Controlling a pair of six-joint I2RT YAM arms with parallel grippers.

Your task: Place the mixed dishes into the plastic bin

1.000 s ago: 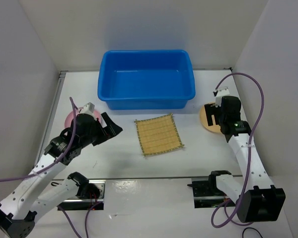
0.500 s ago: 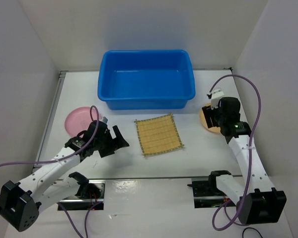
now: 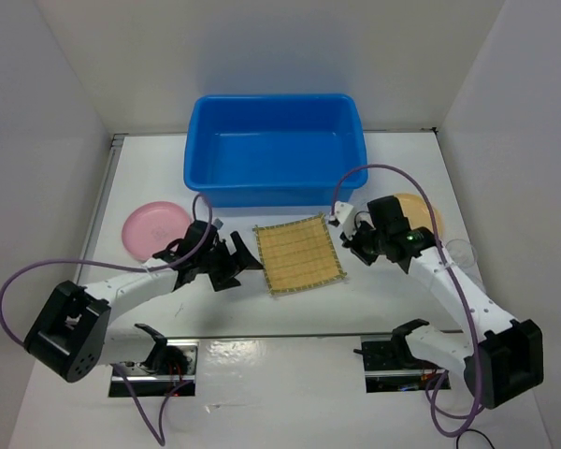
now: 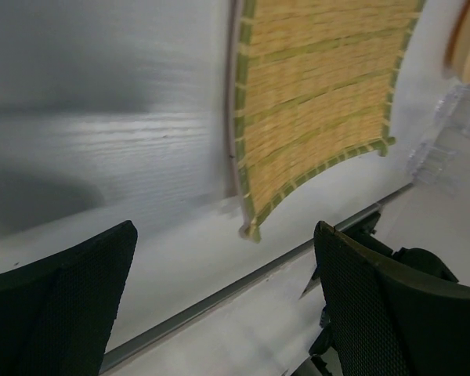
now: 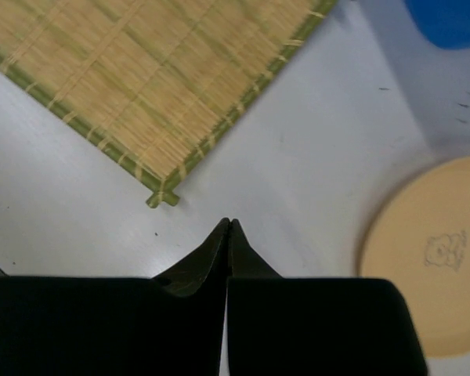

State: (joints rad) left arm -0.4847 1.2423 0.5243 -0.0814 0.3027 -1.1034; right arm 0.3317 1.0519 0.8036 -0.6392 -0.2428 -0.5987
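Observation:
The yellow woven mat [image 3: 299, 253] lies flat in front of the blue plastic bin [image 3: 276, 195]. My left gripper [image 3: 241, 264] sits low at the mat's left edge, wide open with nothing in it. In the left wrist view the mat [image 4: 313, 94] is ahead of the spread fingers [image 4: 392, 313]. My right gripper [image 3: 348, 238] is shut and empty, just off the mat's right corner [image 5: 163, 196], tips [image 5: 229, 227] over bare table. The pink plate [image 3: 154, 224] lies at the left, and the tan-orange plate [image 3: 419, 211] lies right of the right gripper. One clear cup [image 3: 461, 253] stands at the far right.
The bin [image 5: 454, 19] is empty inside. White walls enclose the table on three sides. A metal strip [image 4: 219, 294] runs across the table near the arm bases. The tan plate [image 5: 423, 258] lies close to the right fingers' right side.
The left arm swung right from the pink plate to the mat's left edge, staying open. The right gripper left the tan plate, moved left toward the mat and shut.

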